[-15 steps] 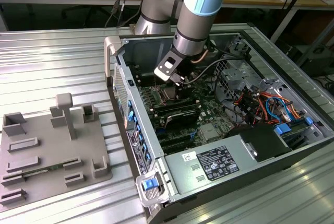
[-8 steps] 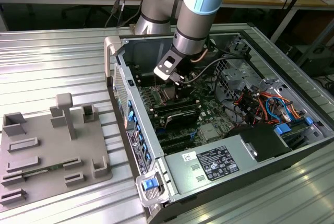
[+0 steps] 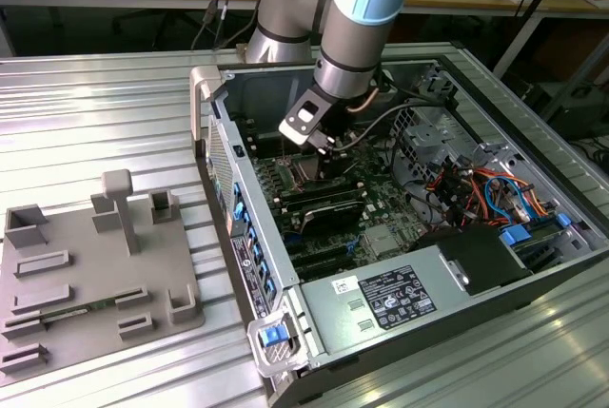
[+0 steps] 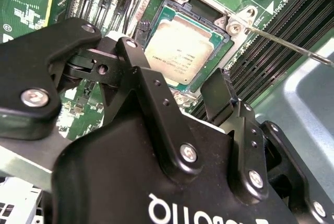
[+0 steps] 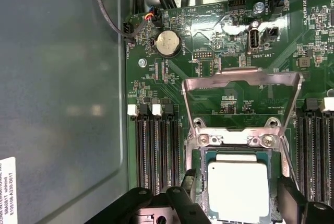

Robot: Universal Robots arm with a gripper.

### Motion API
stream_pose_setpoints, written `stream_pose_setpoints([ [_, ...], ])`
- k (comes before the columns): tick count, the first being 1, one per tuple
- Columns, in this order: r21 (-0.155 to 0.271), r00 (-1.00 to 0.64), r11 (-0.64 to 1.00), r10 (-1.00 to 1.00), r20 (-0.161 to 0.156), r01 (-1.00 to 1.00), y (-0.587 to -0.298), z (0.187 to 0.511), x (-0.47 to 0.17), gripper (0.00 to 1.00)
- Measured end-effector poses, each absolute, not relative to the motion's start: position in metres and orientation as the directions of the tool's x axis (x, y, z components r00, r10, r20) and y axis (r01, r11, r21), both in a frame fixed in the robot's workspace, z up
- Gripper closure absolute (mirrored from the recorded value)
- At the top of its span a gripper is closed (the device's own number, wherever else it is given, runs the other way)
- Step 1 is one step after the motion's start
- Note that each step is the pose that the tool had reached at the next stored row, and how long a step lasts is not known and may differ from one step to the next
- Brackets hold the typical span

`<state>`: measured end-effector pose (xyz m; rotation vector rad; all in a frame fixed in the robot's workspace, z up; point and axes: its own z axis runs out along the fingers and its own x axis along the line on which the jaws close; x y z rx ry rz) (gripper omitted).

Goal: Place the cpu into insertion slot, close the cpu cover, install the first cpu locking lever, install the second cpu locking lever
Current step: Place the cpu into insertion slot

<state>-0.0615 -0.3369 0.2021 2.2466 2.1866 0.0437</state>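
The cpu (image 5: 237, 188), a small square chip with a pale metal top, lies flat in the insertion slot (image 5: 199, 153) on the green board, and shows in the second wrist view too (image 4: 180, 51). The cpu cover (image 5: 242, 79), a silvery frame with a cut-out window, stands swung open on its hinge beyond the slot. My gripper (image 5: 239, 200) hangs just over the chip, open, with one black finger (image 5: 189, 182) on each side and a gap to the chip's edges. A thin metal locking lever (image 4: 282, 44) sticks out beside the slot. In the exterior view the gripper (image 3: 319, 156) is down inside the computer case.
Long black memory slots (image 5: 156, 156) flank the socket on both sides. A coin battery (image 5: 168, 42) and cables (image 3: 476, 189) lie further in. The grey power supply box (image 3: 381, 303) closes the case's near end. A grey fixture tray (image 3: 86, 275) sits on the exterior view's left.
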Motion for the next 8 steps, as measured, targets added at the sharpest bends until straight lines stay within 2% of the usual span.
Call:
stream_pose_setpoints([
  [8, 0.024, 0.027, -0.027, 1.000, 0.016, 0.999, -0.3330, 0.2015, -0.0644, 0.31],
])
